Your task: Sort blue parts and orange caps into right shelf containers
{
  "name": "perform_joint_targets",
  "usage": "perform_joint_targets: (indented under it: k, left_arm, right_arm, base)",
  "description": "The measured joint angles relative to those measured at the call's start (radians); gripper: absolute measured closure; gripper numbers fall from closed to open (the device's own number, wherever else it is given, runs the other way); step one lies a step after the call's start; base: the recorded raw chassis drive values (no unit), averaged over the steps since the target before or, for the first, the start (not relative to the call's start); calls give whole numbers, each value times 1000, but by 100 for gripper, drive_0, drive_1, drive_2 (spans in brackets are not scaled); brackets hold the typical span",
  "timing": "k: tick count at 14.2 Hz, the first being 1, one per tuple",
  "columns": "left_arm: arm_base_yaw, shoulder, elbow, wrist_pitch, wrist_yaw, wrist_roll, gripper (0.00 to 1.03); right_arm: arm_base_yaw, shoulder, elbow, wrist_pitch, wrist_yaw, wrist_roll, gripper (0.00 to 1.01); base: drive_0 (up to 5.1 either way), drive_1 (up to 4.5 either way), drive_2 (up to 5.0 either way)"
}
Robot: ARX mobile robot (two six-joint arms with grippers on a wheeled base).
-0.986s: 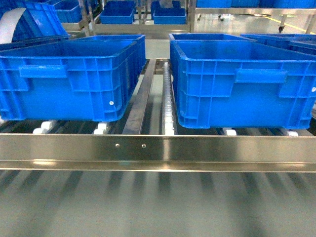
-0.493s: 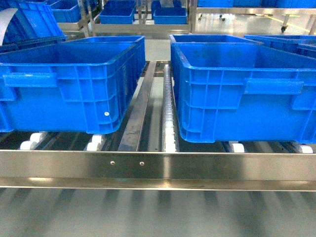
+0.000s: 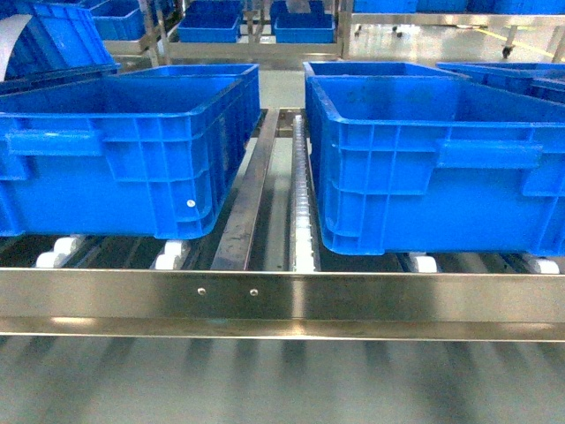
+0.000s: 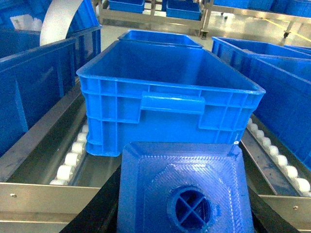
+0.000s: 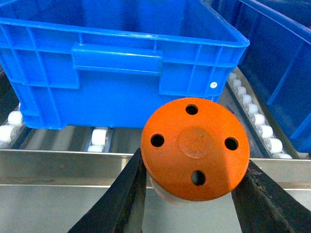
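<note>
Stainless shelf (image 3: 282, 296): shiny front rail, white rollers (image 3: 303, 238), centre divider; more racks and blue crates stood behind on a pale floor.

Right shelf containers: two large blue crates at the front, one left (image 3: 124, 146), one right (image 3: 437, 163), both open-topped; interiors showed no contents where visible.

Left gripper (image 4: 187, 194): clamped on a blue part (image 4: 184, 187), its socketed face toward the wrist camera, short of the rail before a crate (image 4: 170, 97).

Right gripper (image 5: 192, 194): dark fingers (image 5: 124, 204) tight on either side of an orange cap (image 5: 194, 148), four-holed top showing, near the rail and short of its crate (image 5: 121, 63).

Neither arm appeared in the head view.

Handling note: you would have done well to lift each piece over the near crate wall before extending, release only above the open interior, and keep the two item types in separate crates.
</note>
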Motion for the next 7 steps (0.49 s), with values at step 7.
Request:
perform_joint_targets:
  k: [7]
  left_arm:
    - [0,0,0,0,0,0,59]
  right_arm:
    - [0,0,0,0,0,0,60]
  base:
    - [0,0,0]
